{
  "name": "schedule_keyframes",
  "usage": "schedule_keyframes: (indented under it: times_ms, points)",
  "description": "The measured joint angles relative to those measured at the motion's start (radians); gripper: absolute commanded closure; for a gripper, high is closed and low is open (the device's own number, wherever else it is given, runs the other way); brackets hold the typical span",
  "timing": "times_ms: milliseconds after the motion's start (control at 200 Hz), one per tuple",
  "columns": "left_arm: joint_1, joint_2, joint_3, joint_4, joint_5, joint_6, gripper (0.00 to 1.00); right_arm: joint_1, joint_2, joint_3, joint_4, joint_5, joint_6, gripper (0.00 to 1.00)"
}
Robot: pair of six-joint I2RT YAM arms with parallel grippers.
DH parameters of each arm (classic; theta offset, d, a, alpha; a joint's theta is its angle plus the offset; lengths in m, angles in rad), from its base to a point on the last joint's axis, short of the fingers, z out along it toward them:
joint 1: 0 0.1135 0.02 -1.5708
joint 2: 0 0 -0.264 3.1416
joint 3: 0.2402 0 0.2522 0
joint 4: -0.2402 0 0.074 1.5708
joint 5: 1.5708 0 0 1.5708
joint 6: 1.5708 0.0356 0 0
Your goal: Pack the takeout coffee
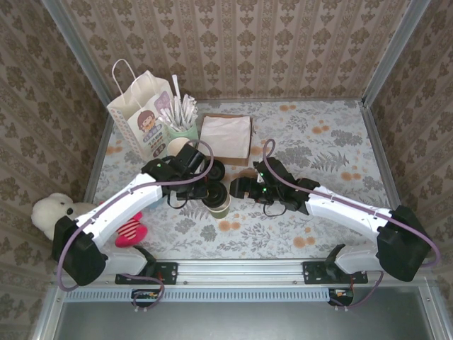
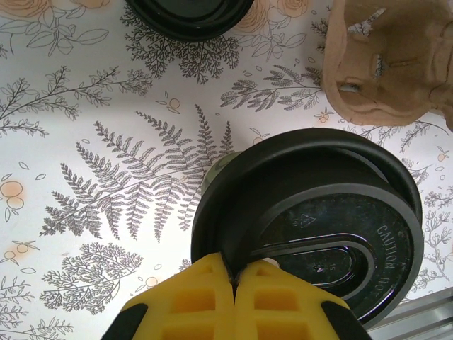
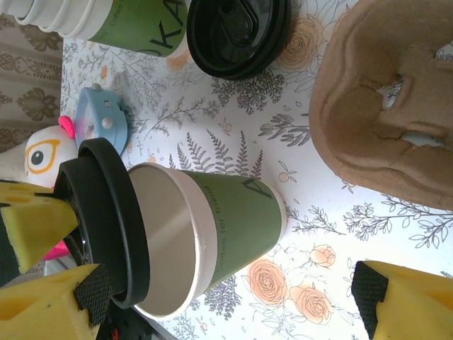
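Observation:
The takeout coffee cup [image 3: 241, 219], olive green with a cream rim, stands on the flowered table, its mouth uncovered; it sits mid-table [image 1: 220, 207]. Its black lid [image 2: 318, 227] hangs tilted at the cup's rim [image 3: 106, 219], partly over the mouth. My left gripper [image 2: 242, 273] is shut on the lid's edge, yellow fingertips [image 2: 205, 283] pinching the rim; it reaches in from the left [image 1: 203, 186]. My right gripper [image 3: 226, 301] is open, one finger each side of the cup, neither visibly touching it; it comes in from the right [image 1: 238, 188].
A brown pulp carrier [image 3: 389, 106] lies just beyond the cup. Spare black lids [image 3: 237, 35] and a stack of lidless cups [image 3: 106, 18] stand behind. At the back left are a paper bag [image 1: 141, 113], a straw cup [image 1: 180, 124] and napkins [image 1: 226, 134]. Plush toys [image 1: 53, 212] lie front left.

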Motion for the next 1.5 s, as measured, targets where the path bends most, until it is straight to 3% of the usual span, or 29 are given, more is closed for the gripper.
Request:
schedule_keyframes:
  times_ms: [1500]
  points:
    - [-0.045,0.110,0.102,-0.122,-0.005,0.084,1.00,0.000,0.005,-0.007,0.022,-0.063,-0.003,0.10]
